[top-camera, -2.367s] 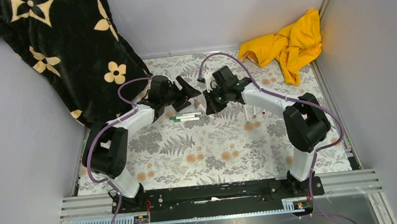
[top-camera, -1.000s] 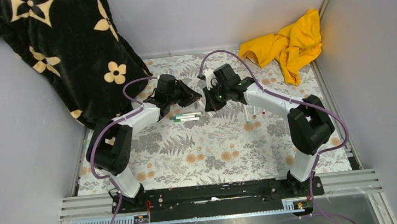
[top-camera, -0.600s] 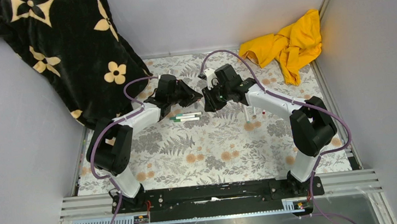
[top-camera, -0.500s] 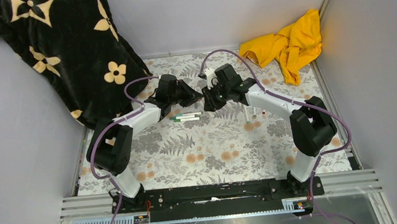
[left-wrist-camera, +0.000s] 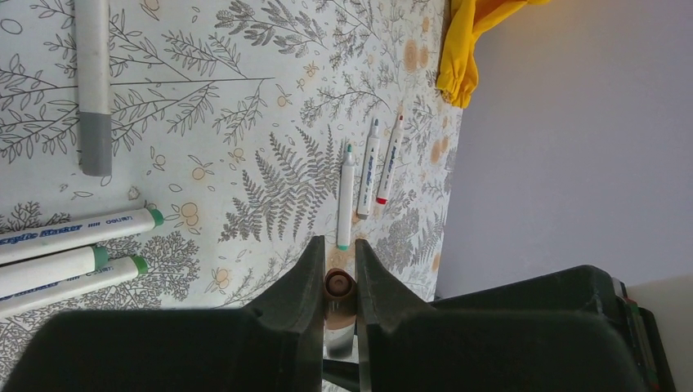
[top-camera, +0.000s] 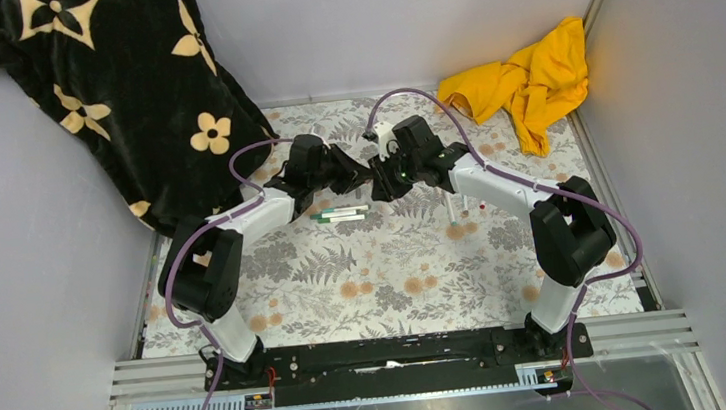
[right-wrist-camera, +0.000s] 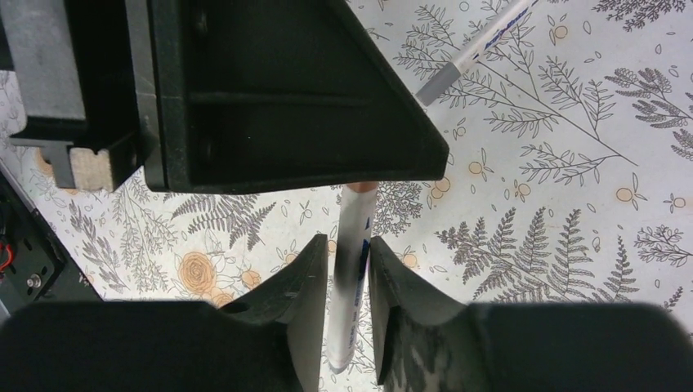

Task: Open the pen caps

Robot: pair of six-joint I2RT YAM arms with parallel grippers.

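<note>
My left gripper (left-wrist-camera: 335,243) is shut on a dark brownish pen cap (left-wrist-camera: 339,284), seen end-on, with its white barrel (right-wrist-camera: 351,261) sticking out behind. In the top view both grippers meet above the back middle of the table, left gripper (top-camera: 356,172) against right gripper (top-camera: 379,177). My right gripper (right-wrist-camera: 347,245) stands around that barrel: one finger touches it and a thin gap shows at the other. Three capped pens with green caps (left-wrist-camera: 151,217) lie on the mat. Three uncapped pens (left-wrist-camera: 369,167) lie further right.
A grey-ended marker (left-wrist-camera: 94,82) lies on the floral mat (top-camera: 346,277). There is red on one of the uncapped pens (top-camera: 452,206). A yellow cloth (top-camera: 527,74) is bunched at the back right, and a black flowered blanket (top-camera: 117,88) hangs at the back left.
My right gripper has opened its jaws around the pen's barrel. The left gripper has closed on the cap.
</note>
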